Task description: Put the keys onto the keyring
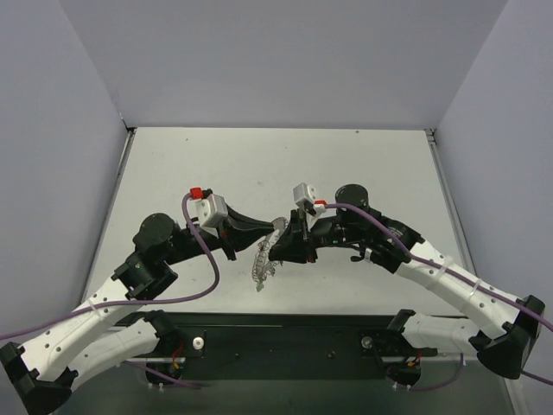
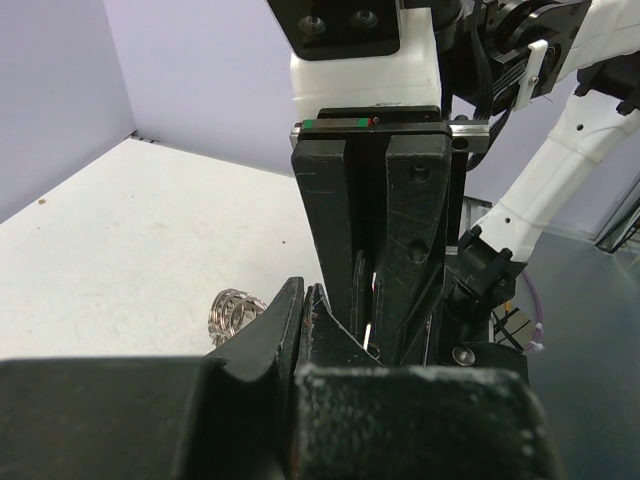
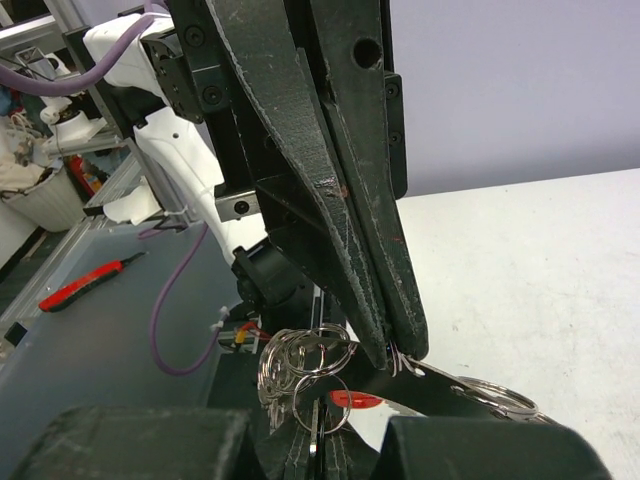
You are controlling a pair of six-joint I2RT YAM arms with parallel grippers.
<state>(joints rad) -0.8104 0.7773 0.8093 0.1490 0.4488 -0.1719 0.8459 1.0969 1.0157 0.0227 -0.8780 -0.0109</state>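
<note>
The keyring (image 1: 262, 264), a bunch of silver rings, hangs between both grippers above the table's middle. In the right wrist view my left gripper (image 3: 400, 345) comes down from above, shut on the thin wire ring (image 3: 412, 362); a cluster of small rings (image 3: 298, 358) and a red tag (image 3: 355, 400) hang beside it. My right gripper (image 3: 316, 422) is shut on a thin silver strip seen edge-on, with a small ring in front of it. Whether that strip is one of the keys I cannot tell. In the left wrist view the strip (image 2: 370, 335) glints between the right fingers (image 2: 415, 250).
White table (image 1: 259, 164) with grey walls on three sides. A black base plate (image 1: 285, 337) lies at the near edge. Purple cables (image 1: 207, 259) loop off both wrists. A red-handled tool (image 3: 85, 285) lies on the dark bench off the table.
</note>
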